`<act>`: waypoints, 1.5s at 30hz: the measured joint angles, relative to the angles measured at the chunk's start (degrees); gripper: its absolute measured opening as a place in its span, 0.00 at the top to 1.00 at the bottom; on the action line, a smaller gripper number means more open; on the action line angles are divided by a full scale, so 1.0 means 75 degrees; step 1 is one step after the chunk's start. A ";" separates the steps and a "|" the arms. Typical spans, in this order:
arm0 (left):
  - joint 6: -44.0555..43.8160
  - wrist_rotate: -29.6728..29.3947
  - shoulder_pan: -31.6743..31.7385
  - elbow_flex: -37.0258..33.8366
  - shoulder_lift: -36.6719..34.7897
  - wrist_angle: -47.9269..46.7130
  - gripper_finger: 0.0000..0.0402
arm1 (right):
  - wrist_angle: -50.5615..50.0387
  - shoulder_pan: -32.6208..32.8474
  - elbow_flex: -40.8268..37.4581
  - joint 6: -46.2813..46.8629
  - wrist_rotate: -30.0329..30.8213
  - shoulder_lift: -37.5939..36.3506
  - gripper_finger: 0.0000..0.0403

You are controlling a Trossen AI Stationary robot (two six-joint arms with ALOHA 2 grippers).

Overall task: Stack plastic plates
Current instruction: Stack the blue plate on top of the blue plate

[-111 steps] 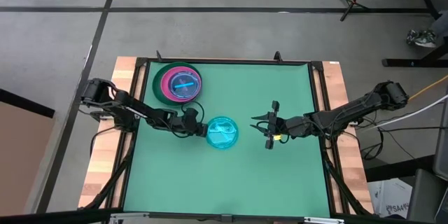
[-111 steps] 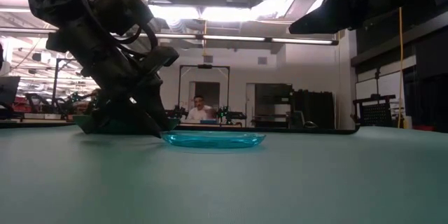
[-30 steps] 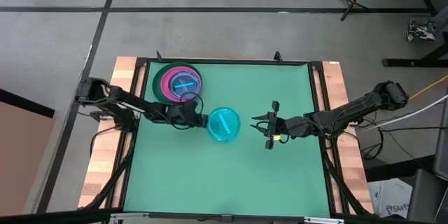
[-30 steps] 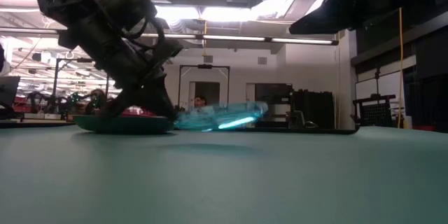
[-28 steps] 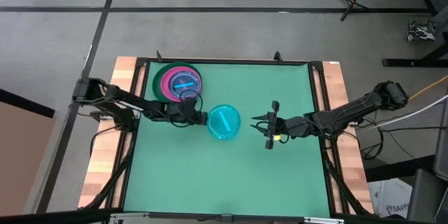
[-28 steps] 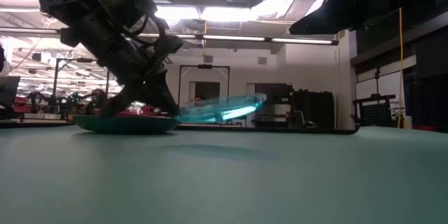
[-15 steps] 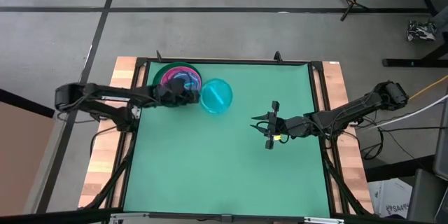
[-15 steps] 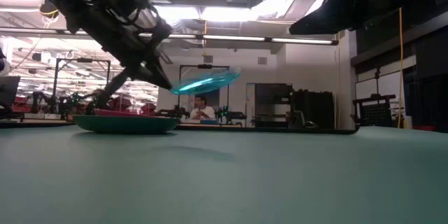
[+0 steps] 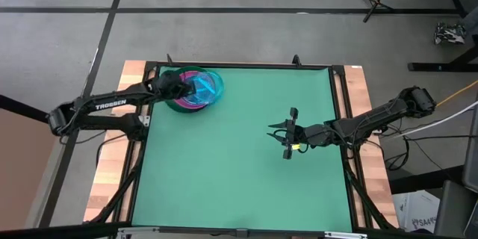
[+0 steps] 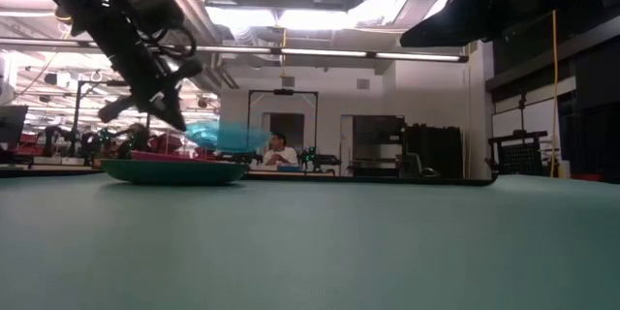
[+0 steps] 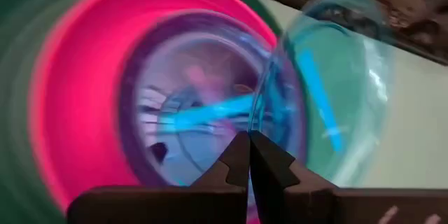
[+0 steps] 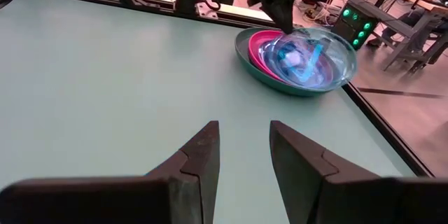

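A stack of plastic plates sits at the table's far left corner. Its bottom is a dark green plate [image 9: 170, 98], with a solid pink plate [image 11: 77, 112] in it and small translucent plates [image 11: 189, 105] on top. My left gripper [image 9: 179, 86] is shut on a cyan plate [image 9: 205, 86] and holds it just over the stack [image 10: 174, 170]. Whether that plate touches the stack, I cannot tell. My right gripper [image 9: 280, 136] hangs open over the table's right middle with nothing between its fingers [image 12: 203, 154]. My left gripper pinches the cyan plate's rim [image 11: 257, 115] between its two fingers, on the side of the plate that faces the table's left edge. The fingers come from the table's left, slanting down. The plate [image 10: 228, 136] sits tilted over the stack, hollow side up.
A raised dark frame [image 9: 239, 66] runs round the green table top, close behind the stack. The green surface [image 9: 224, 172] spreads toward the near edge. Beyond the far edge, the low view shows a room with a person [image 10: 279, 150].
My left gripper, now shut, has swung from the table's left middle up and toward the far left corner. The cyan plate went with it: lifted clear of the table, carried high, then brought lower over the stack, where it now sits tilted.
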 joint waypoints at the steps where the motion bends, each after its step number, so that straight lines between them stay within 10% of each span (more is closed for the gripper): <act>1: 0.0000 -0.0015 0.0122 0.0000 0.0000 -0.0107 1.00 | 0.0004 0.0003 0.0000 -0.0004 0.0000 0.0000 0.70; 23: 0.0389 0.0072 0.0939 0.0000 0.0000 -0.1446 1.00 | -0.0424 0.0002 0.0000 -0.2226 -0.1291 -0.2644 0.99; 45: 0.0384 0.0069 0.0939 0.0000 0.0003 -0.1452 1.00 | -0.4460 0.0000 -0.0133 -0.3193 -0.1399 -0.7338 1.00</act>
